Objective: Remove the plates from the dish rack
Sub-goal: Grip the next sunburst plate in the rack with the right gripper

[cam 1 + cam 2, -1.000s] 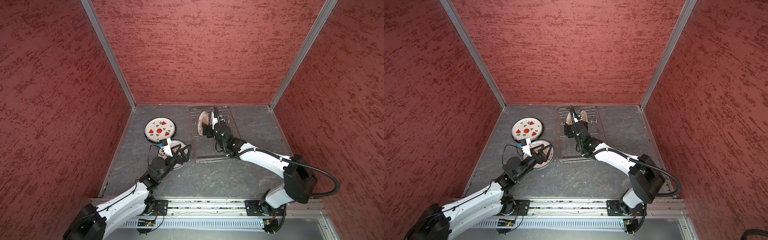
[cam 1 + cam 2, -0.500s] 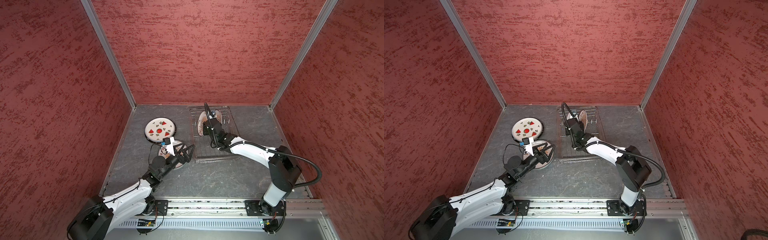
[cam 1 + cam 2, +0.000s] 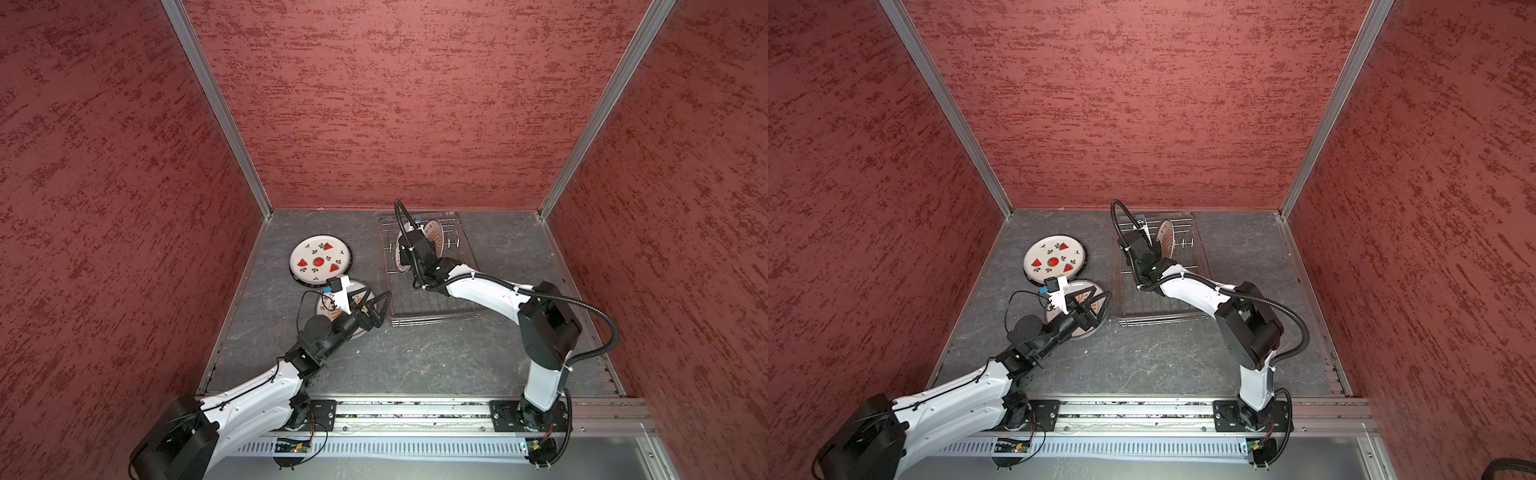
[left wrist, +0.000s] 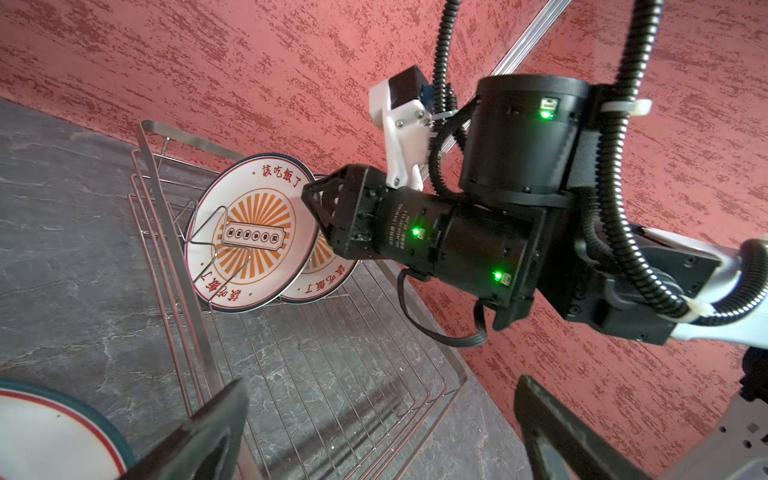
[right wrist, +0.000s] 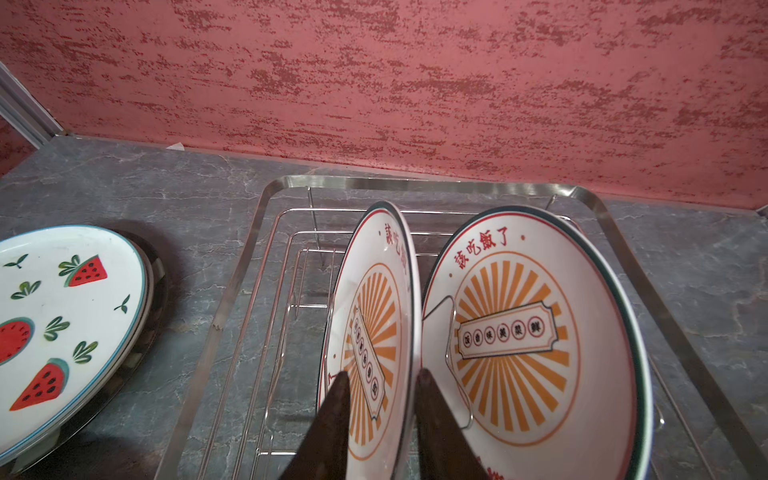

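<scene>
The right gripper (image 5: 380, 374) has its two dark, wedge-shaped fingers (image 5: 332, 419) set narrowly astride the rim of the edge-on sunburst plate (image 5: 374, 299), one finger on each face. Whether the pads actually press the glazed ceramic I cannot tell. That plate is round and white, edged in thin red and dark green, with orange rays around a ticket-shaped label. It stands nearly upright in the dish rack (image 5: 415, 182). Just beside it leans the second sunburst plate (image 5: 519, 332), which has the same print and a thin wire loop crossing its face. The rack is a rectangular tray of shiny steel, with a flat band for a rim and fine parallel wires for a floor. In both top views it sits at upper centre.

The left gripper (image 3: 376, 300) is spread wide and holds nothing. Its black triangular fingers hang over the edge of the red-ringed plate (image 4: 50, 432), which lies flat on the table, left of the rack's lower corner in both top views. Up and left of that plate lies the watermelon plate (image 3: 319, 261), glossy white with red slices and green sprigs. It lies flat, with a darker rim showing beneath it. The table (image 3: 415, 357) is matte grey stone with pale veins, and the walls (image 3: 395, 104) are rough, mottled red.
</scene>
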Action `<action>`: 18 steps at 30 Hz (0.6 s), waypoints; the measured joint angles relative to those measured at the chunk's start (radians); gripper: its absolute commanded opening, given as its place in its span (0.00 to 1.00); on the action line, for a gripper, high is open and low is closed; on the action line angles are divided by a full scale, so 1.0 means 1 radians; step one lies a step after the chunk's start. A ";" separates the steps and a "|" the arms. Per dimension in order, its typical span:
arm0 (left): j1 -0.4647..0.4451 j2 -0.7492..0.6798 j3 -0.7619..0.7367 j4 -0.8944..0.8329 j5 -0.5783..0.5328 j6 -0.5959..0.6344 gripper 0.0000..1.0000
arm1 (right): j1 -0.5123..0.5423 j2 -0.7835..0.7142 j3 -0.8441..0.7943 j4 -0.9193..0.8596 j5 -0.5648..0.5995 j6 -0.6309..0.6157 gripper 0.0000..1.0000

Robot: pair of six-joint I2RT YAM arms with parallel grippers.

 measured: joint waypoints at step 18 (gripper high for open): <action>-0.010 -0.076 -0.002 -0.059 -0.066 0.015 0.99 | -0.007 0.078 0.075 -0.084 0.056 0.005 0.15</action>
